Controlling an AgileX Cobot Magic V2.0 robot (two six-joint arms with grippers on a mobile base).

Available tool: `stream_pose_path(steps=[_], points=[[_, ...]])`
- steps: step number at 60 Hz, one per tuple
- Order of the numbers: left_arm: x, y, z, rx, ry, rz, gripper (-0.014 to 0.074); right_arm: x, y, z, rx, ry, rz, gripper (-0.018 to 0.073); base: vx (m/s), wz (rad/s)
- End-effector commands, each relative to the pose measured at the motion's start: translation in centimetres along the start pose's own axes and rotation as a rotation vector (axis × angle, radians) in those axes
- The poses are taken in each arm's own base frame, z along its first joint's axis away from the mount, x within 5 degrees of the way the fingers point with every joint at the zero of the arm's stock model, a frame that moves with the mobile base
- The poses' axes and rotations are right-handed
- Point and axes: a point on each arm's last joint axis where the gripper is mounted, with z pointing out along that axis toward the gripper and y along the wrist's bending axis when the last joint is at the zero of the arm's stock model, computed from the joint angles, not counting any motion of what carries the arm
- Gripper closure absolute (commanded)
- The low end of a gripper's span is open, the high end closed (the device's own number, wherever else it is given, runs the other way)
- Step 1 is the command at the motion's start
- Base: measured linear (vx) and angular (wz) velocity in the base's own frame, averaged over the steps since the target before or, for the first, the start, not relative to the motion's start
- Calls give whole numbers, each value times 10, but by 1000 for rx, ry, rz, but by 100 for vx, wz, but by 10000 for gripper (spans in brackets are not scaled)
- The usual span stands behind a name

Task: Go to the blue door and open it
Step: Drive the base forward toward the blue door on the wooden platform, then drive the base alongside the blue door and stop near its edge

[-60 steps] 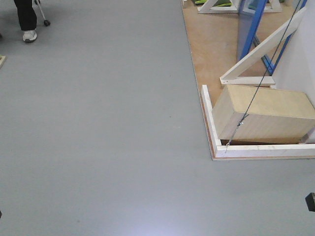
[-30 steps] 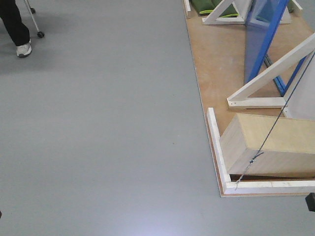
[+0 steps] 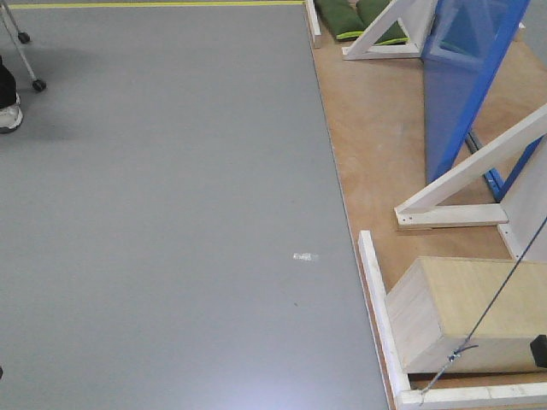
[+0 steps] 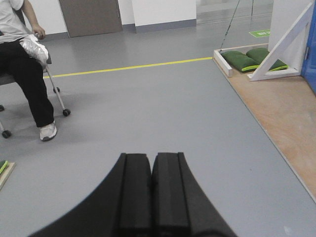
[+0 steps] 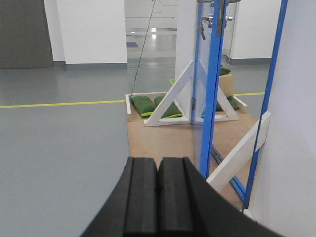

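The blue door (image 3: 461, 77) stands upright on the wooden platform (image 3: 376, 154) at the upper right of the front view, with its frame behind it. In the right wrist view the blue door (image 5: 211, 98) is seen nearly edge-on just ahead and right of my right gripper (image 5: 158, 163), with its steel handle (image 5: 216, 19) high up. My right gripper is shut and empty, well below the handle. My left gripper (image 4: 151, 160) is shut and empty over the grey floor; only a blue sliver of the door (image 4: 312, 54) shows at that view's right edge.
White slanted braces (image 3: 470, 171) prop the door frame. A wooden box (image 3: 466, 312) with a taut cable (image 3: 504, 286) sits on the platform's near corner. Green sandbags (image 3: 350, 17) lie at the far end. A seated person (image 4: 24, 59) is at the left.
The front view has advanced: the platform, box and braces have slid down the frame, and more of the blue door shows. The person's foot has moved to the left edge.
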Motion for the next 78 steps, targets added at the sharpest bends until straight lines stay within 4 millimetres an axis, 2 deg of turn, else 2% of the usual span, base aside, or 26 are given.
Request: stream_pose_path(steps=[1,78], points=[[-6,0,0,3,-86,-9,526,-1,1,0,-5,-79,-16,557,41,-5],[-6,0,0,3,-86,-9,526,-1,1,0,-5,-79,-16,557,43,-1]])
